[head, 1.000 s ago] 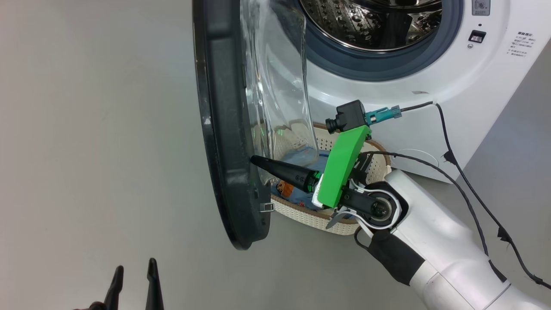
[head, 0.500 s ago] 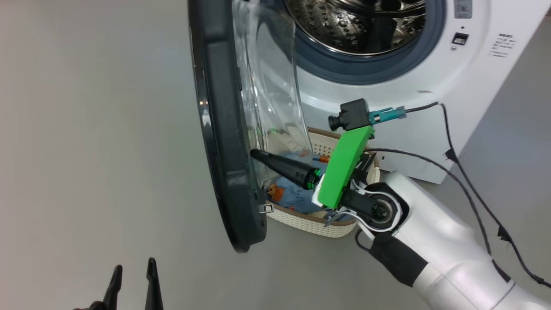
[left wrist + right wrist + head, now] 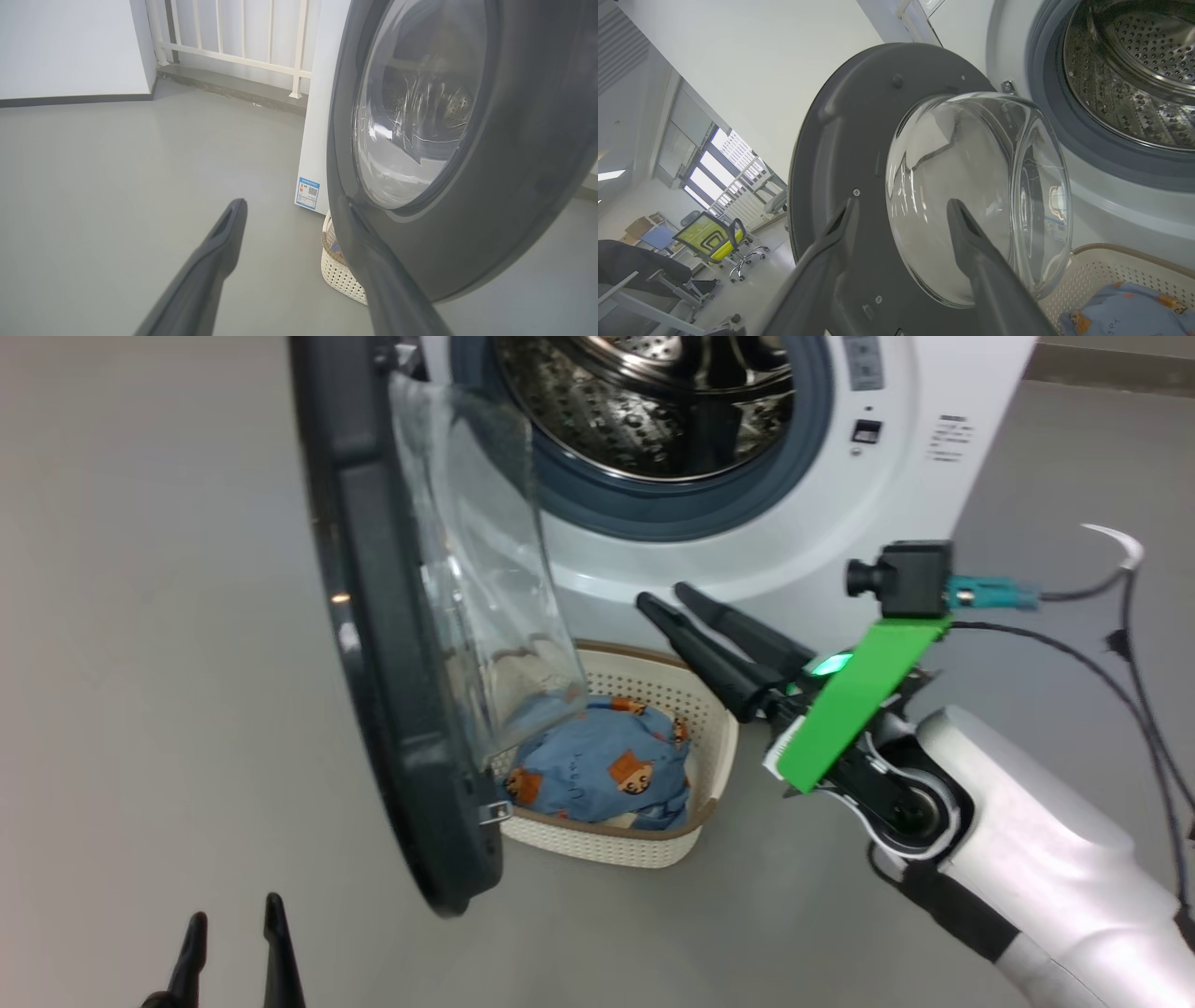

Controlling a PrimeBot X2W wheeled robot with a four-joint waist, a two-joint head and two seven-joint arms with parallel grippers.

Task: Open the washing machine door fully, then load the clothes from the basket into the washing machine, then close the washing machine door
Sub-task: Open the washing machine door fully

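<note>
I see the door (image 3: 373,616) standing open, edge-on to my head camera, left of the drum (image 3: 653,411). Its glass (image 3: 476,569) bulges toward the washer (image 3: 887,504).

The basket (image 3: 653,840) sits on the floor (image 3: 140,616) at the washer's foot, below the drum mouth, with its left end behind the glass. The clothes (image 3: 597,765) lie inside it, blue fabric with orange-brown figures on top. A paler piece shows through the glass, but I cannot make it out.

My right gripper (image 3: 663,595) hangs above the basket's right end, in front of the washer's lower panel. Its fingers are spread apart, hold nothing, and point toward the door without touching it. Through the right wrist camera the two fingers frame the glass bulge and the door's grey inner face.

My left gripper (image 3: 234,910) sits low at the lower left over bare floor, on the door's outer side and well apart from it. Its fingers are parted and empty. The left wrist camera looks at the door's glossy outer face, with a corner of the basket beneath it.
</note>
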